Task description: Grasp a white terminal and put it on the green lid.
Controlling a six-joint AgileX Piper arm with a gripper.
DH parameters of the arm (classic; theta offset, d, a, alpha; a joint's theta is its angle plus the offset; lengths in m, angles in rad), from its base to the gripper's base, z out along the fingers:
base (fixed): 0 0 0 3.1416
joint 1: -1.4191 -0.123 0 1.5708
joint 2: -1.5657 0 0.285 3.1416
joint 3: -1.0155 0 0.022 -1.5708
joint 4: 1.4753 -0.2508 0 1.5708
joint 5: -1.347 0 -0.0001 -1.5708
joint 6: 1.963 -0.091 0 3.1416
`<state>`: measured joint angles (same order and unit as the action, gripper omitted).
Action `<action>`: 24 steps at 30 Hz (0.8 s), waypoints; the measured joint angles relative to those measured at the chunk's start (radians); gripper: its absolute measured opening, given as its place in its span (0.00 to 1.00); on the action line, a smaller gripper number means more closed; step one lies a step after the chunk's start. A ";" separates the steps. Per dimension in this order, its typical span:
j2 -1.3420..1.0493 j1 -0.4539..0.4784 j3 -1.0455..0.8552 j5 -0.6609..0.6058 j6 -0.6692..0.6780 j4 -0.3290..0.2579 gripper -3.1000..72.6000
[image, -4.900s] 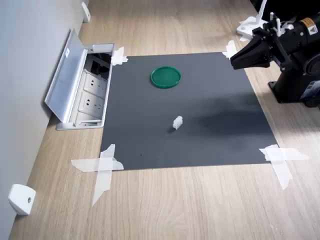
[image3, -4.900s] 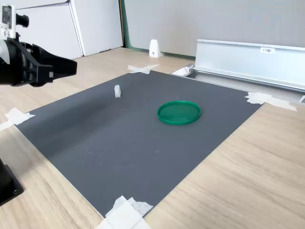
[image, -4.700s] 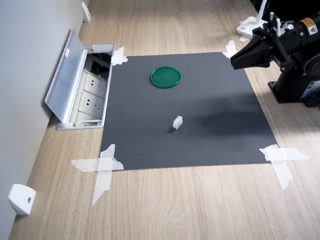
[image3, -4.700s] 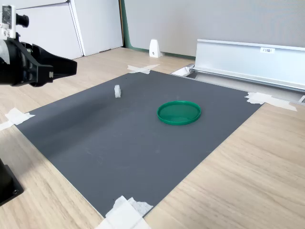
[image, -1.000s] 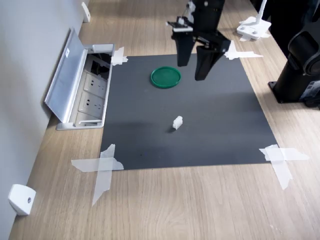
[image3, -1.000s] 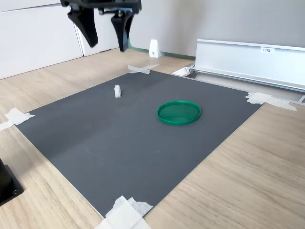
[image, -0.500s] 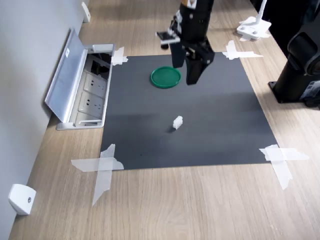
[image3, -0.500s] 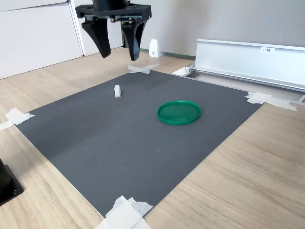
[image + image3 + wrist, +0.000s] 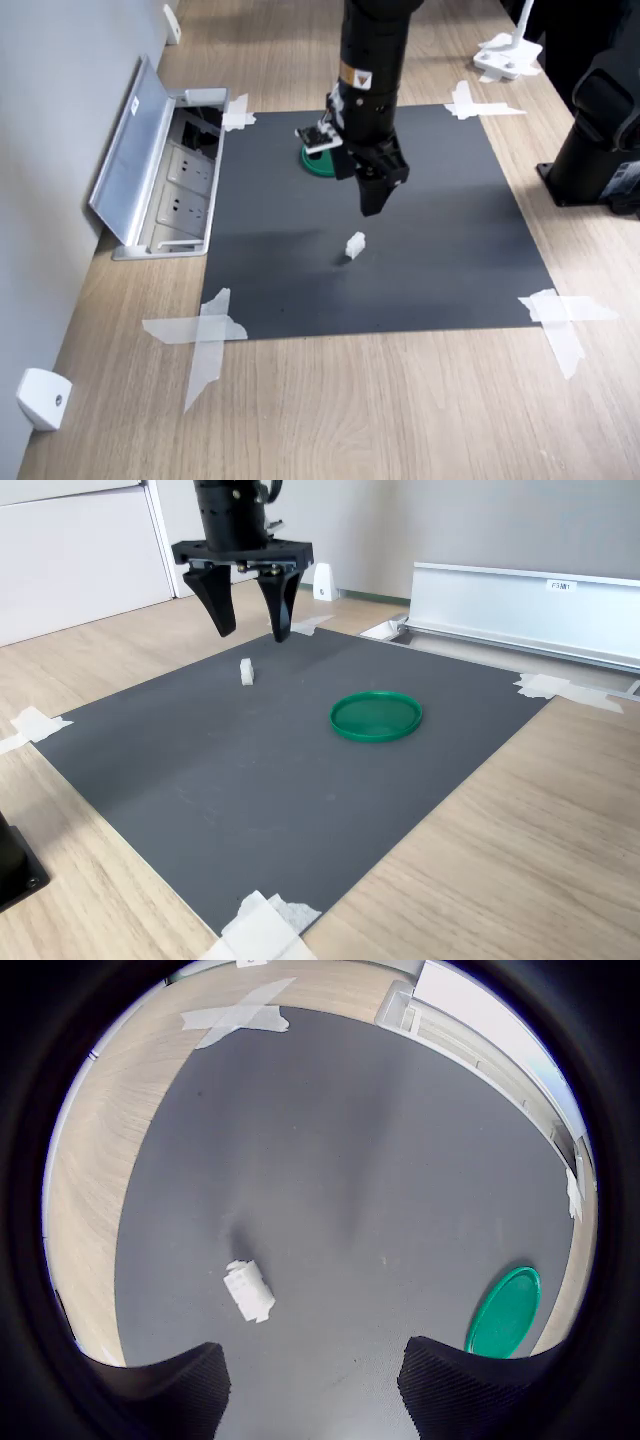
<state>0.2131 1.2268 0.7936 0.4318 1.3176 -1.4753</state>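
The white terminal (image 9: 355,244) (image 9: 246,671) (image 9: 248,1291) is a tiny blocky piece lying on the dark grey mat (image 9: 430,250). The green lid (image 9: 375,716) (image 9: 503,1310) lies flat on the mat some way from it; in the first exterior view the arm covers part of the green lid (image 9: 312,165). My gripper (image 9: 369,203) (image 9: 253,635) (image 9: 312,1360) points straight down and hangs open and empty above the mat. It is close over the terminal and slightly toward the lid, touching neither.
An open floor socket box (image 9: 170,170) with a raised metal flap borders the mat at the first exterior view's left. White tape strips (image 9: 205,330) hold the mat's corners. The arm's black base (image 9: 600,150) stands at the first exterior view's right. A white wedge-shaped box (image 9: 42,398) sits by the wall.
The arm has swung from beside the mat out over it, turned its gripper downward and lowered it toward the terminal. The fingers have opened. Terminal and lid have not moved.
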 joint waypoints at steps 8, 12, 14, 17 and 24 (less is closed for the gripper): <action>0.049 -0.001 0.000 0.052 0.010 0.000 1.00; 0.067 -0.001 0.000 0.065 0.011 -0.008 1.00; 0.077 -0.001 0.000 0.066 0.012 -0.012 1.00; 0.086 -0.001 0.000 0.070 0.012 -0.013 1.00; 0.086 -0.001 0.000 0.078 0.012 -0.014 1.00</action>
<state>0.2995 1.2260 0.7936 0.5096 1.3300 -1.4893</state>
